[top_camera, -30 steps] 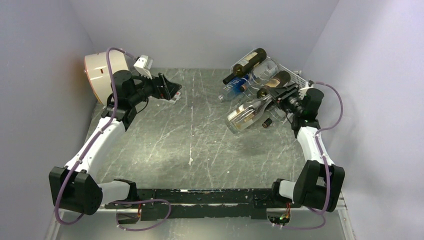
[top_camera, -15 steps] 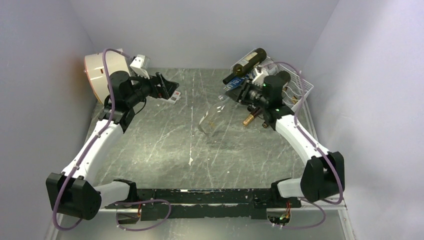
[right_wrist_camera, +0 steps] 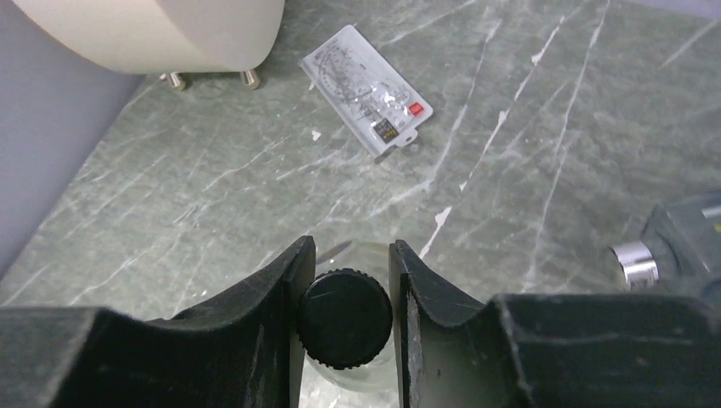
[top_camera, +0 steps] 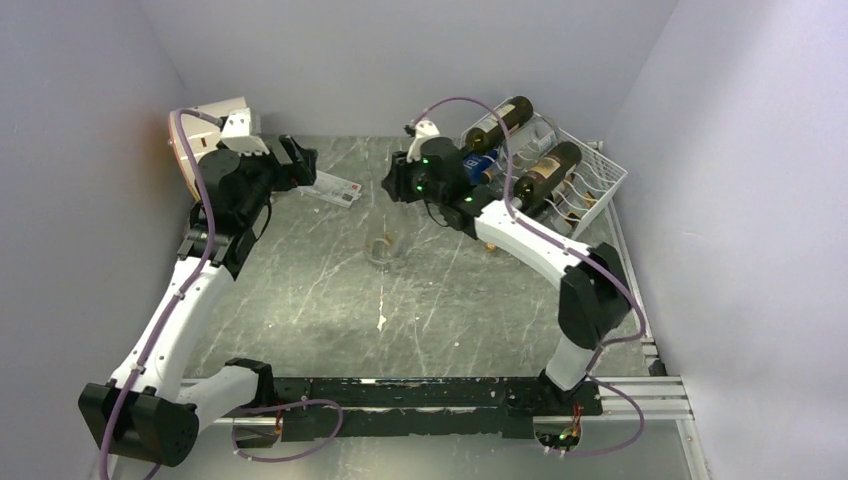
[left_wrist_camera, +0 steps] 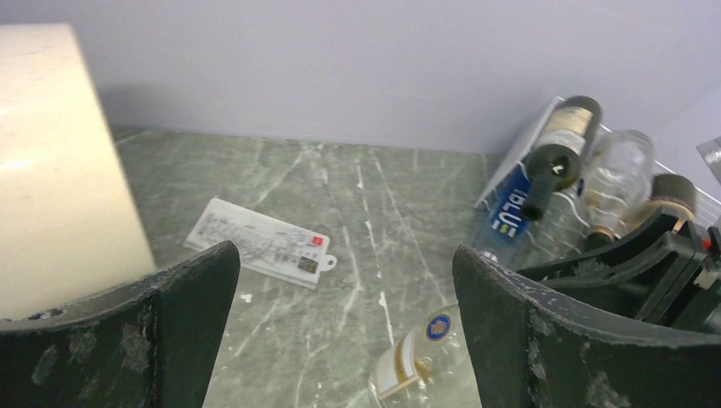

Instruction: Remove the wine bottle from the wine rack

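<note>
Table (top_camera: 300,300): the grey marbled top is carrying everything.
Wine rack (top_camera: 598,180): it is sitting in the far right corner, cradling several other bottles (top_camera: 497,122).
Cream drum (left_wrist_camera: 51,170): it is standing at the far left, just beside the left arm.
Left gripper (left_wrist_camera: 340,263): it is hovering with its jaws spread wide, holding nothing.
Right gripper (right_wrist_camera: 350,255): it is clamping tight on the black cap (right_wrist_camera: 344,316) near mid-table.
Wine bottle (top_camera: 385,245): the clear glass bottle is hanging cap-up from the right gripper, off the rack and well to its left. Whether its base is touching the table cannot be told.
Card (right_wrist_camera: 367,100): it is lying flat between the drum and the bottle.
</note>
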Robot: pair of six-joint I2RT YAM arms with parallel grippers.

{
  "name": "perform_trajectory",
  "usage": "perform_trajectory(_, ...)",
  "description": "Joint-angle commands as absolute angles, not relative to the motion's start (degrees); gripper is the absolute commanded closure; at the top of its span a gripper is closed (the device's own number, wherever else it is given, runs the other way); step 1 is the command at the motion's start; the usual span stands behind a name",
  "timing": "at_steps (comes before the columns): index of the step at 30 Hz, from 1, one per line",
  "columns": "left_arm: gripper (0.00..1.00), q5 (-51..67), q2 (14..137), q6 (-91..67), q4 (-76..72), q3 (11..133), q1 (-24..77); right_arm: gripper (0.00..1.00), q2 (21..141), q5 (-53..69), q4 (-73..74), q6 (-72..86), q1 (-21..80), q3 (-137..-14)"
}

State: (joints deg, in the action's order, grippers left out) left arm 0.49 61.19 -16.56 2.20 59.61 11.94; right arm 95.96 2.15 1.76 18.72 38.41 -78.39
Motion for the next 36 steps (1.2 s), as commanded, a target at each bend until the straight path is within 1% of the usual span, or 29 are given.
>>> perform_trajectory(1,0.01,-5.3,59.8,-17.6,2.9,60.7,10.4,1.0,100.3,-5.7,-5.4,13.0,41.2,-88.8)
perform_trajectory(8,0.01,-5.3,59.8,-18.3,2.9,60.5,8.7,1.0,108.9,-12.4,-5.4,2.2,46.5,-98.3)
perform_trajectory(16,0.01,-4.0,59.9,-19.2,2.8,60.5,6.9,1.0,113.0,-16.5,-4.8,-4.5,51.3,-100.9)
perform_trajectory(17,0.01,-3.6,59.9,-19.3,2.8,60.5,6.8,0.95,113.0,-16.8,-4.6,-4.6,51.5,-100.7)
perform_trajectory(20,0.01,-3.0,60.2,-19.4,2.6,60.5,6.7,0.7,112.8,-17.8,-3.6,-3.5,51.8,-100.9)
perform_trajectory(22,0.01,-2.7,60.4,-19.4,2.8,60.6,6.7,0.57,112.5,-18.1,-2.5,-3.2,51.8,-101.6)
perform_trajectory(24,0.01,-2.2,60.6,-19.3,2.7,60.6,6.7,0.42,112.3,-18.5,-0.8,-3.0,51.8,-102.8)
perform_trajectory(26,0.01,-1.9,60.8,-19.4,2.7,60.6,6.7,0.32,111.7,-19.3,1.7,-2.3,51.8,-104.6)
perform_trajectory(28,0.01,-1.6,60.9,-19.4,2.7,60.7,6.7,0.25,110.6,-19.7,4.1,-2.1,51.8,-105.8)
perform_trajectory(31,0.01,-1.2,61.0,-19.4,2.7,60.6,6.7,0.2,107.1,-20.0,7.2,-1.4,51.8,-105.5)
perform_trajectory(33,0.01,-0.9,61.1,-19.5,2.6,60.6,6.7,0.19,102.6,-19.8,7.4,-1.3,51.8,-102.0)
perform_trajectory(36,0.01,0.0,61.2,-19.5,2.5,60.7,6.7,0.16,94.1,-20.5,5.2,-1.2,51.8,-92.3)
